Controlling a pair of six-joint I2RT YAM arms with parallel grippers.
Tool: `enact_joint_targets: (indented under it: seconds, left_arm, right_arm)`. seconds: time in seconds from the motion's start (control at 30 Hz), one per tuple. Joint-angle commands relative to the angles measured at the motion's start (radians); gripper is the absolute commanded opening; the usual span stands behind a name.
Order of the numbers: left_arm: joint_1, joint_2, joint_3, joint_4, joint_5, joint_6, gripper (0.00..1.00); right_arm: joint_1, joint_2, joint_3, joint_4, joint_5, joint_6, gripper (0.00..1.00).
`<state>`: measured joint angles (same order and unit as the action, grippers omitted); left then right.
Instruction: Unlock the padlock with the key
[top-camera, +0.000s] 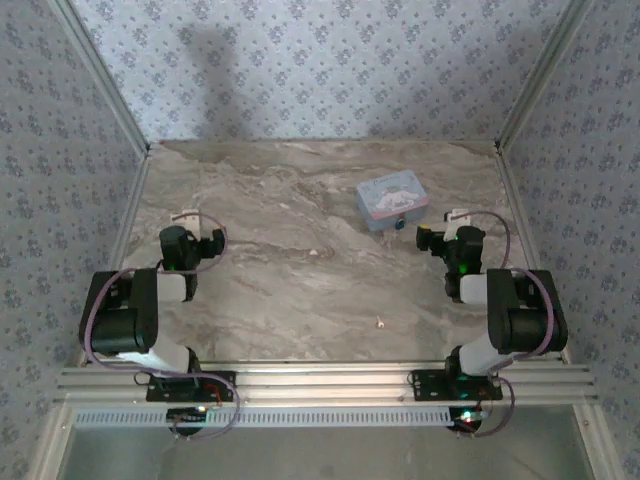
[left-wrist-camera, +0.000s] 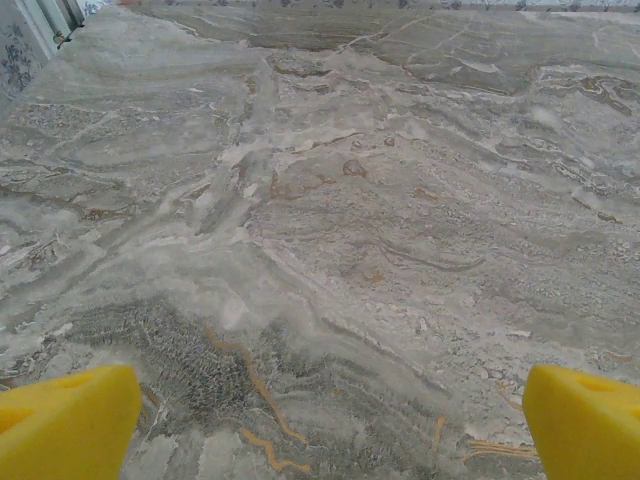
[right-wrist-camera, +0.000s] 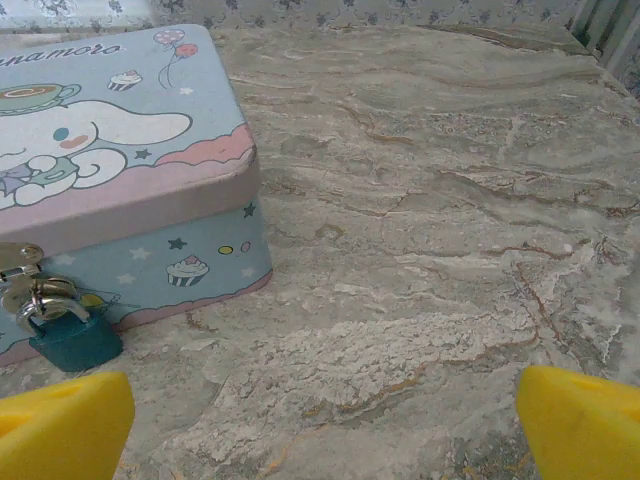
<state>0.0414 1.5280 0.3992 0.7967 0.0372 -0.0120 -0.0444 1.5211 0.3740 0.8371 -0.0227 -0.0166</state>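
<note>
Well, the padlock (right-wrist-camera: 75, 342) hangs on the tin's (right-wrist-camera: 120, 120) front latch — shackle toward the tin, teal body pointing away, just ahead of the right gripper (right-wrist-camera: 322, 425), spread wide and empty. The left gripper (left-wrist-camera: 325, 425) gapes empty too. The key (top-camera: 380, 322) lies well apart from the tin, on its near side — heading unreadable.

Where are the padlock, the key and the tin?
padlock (right-wrist-camera: 78, 343), right wrist view, on its teal body.
key (top-camera: 380, 322), top external view, on the pale speck.
tin (top-camera: 392, 198), top external view, on its lid.
</note>
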Motion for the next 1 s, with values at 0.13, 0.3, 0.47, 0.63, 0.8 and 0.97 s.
enact_joint_targets:
  seconds: [0.13,0.3,0.47,0.63,0.8,0.97]
  left_arm:
    - [0.002,0.004,0.018,0.006,0.006,-0.006,0.98]
    - [0.003,0.005,0.018,0.006,0.006,-0.006,0.98]
    - [0.003,0.005,0.019,0.006,0.005,-0.008,0.98]
    - [0.003,0.005,0.019,0.006,0.006,-0.007,0.98]
    - [0.003,0.004,0.018,0.006,-0.012,-0.014,0.98]
    - [0.002,-0.062,-0.006,-0.004,-0.043,-0.026,0.98]
  right_arm:
    - [-0.005,0.006,0.016,-0.016,-0.008,-0.006,1.0]
    - [-0.007,0.006,0.014,-0.015,-0.011,-0.005,1.0]
    - [-0.008,0.007,0.016,-0.015,-0.013,-0.005,1.0]
    - [-0.009,0.008,0.016,-0.015,-0.015,-0.003,1.0]
    - [-0.011,0.006,0.012,-0.013,-0.017,-0.003,1.0]
    - [-0.016,-0.068,0.029,-0.099,0.012,0.017,1.0]
